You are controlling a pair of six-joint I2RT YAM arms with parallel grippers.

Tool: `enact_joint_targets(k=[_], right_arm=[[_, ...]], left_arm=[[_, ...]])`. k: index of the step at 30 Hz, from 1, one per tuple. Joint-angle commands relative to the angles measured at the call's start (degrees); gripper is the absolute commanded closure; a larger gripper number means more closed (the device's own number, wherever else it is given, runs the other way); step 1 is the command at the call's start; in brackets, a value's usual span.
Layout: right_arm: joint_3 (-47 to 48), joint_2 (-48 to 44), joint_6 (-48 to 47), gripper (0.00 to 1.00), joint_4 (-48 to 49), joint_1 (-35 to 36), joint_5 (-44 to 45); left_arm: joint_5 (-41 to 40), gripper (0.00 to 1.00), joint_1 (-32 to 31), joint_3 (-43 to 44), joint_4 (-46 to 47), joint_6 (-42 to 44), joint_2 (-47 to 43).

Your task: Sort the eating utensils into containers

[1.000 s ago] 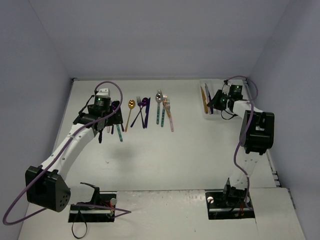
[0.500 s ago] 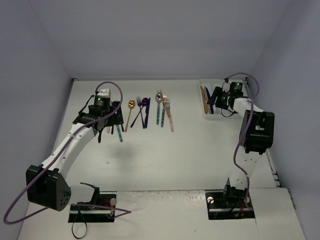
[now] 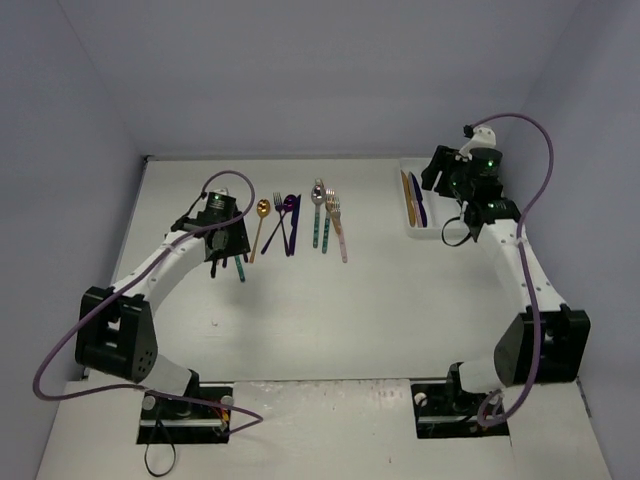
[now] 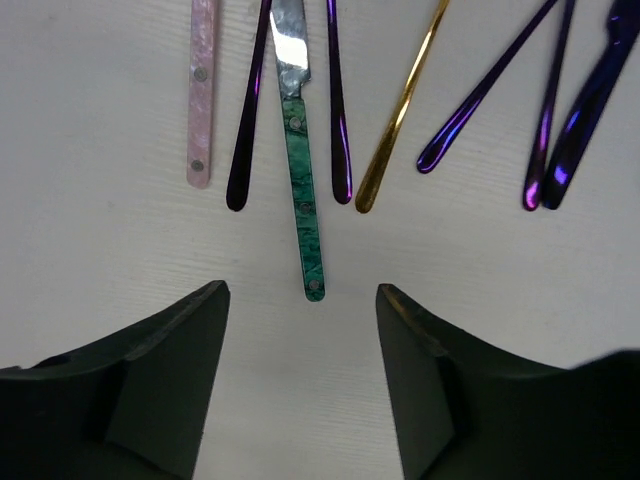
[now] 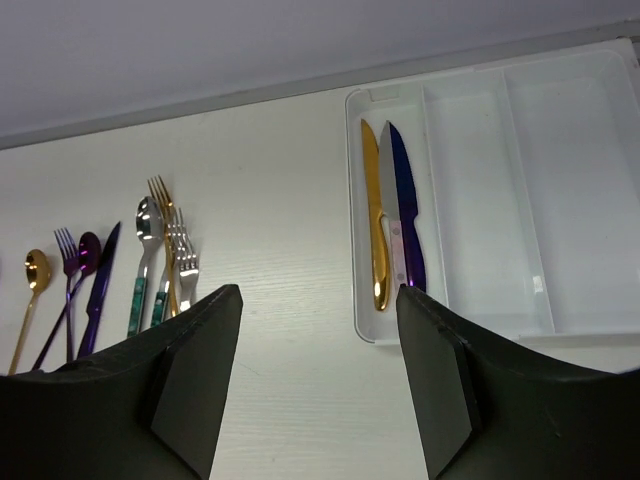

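Several utensils lie in a row on the table point(image 3: 300, 300). In the left wrist view I see a teal-handled knife point(image 4: 303, 200), a pink handle point(image 4: 201, 90), purple handles point(image 4: 247, 120), a gold handle point(image 4: 400, 110) and dark blue ones point(image 4: 590, 90). My left gripper point(image 4: 302, 288) is open and empty just above the teal handle's end; it also shows in the top view point(image 3: 228, 248). The white tray point(image 5: 480, 200) holds a gold knife point(image 5: 375, 220), a pink-handled knife point(image 5: 393, 215) and a dark blue knife point(image 5: 407, 200) in its left compartment. My right gripper point(image 5: 318, 290) is open, empty and raised near the tray.
More utensils lie mid-table: a gold spoon point(image 3: 262, 210), purple and blue pieces point(image 3: 286, 222), teal-handled silver ones point(image 3: 318, 215) and a pink-handled fork point(image 3: 338, 235). The tray point(image 3: 410, 232) sits at the far right beside the right wall. The other tray compartments hold nothing.
My right gripper has risen higher above the tray, and the arm has swung outward. My left gripper has shifted slightly right and nearer along the utensil handles.
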Motion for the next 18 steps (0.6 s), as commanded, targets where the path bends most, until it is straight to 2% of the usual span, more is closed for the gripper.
enact_joint_targets(k=[1, 4, 13, 18], right_arm=[[-3.77, -5.92, 3.64, 0.39, 1.38, 0.5, 3.77], [-6.06, -8.4, 4.42, 0.39, 1.47, 0.97, 3.07], [-11.66, -12.87, 6.25, 0.39, 1.47, 2.53, -0.51], [-14.29, -14.49, 6.34, 0.39, 1.5, 2.97, -0.82]], left_arm=[[-1.21, 0.49, 0.19, 2.94, 2.16, -4.73, 4.31], [-2.46, 0.54, 0.24, 3.63, 2.88, -5.35, 7.29], [-3.95, 0.57, 1.77, 6.86, 4.18, -6.26, 16.3], [-4.72, 0.64, 2.5, 8.2, 5.54, -6.29, 21.16]])
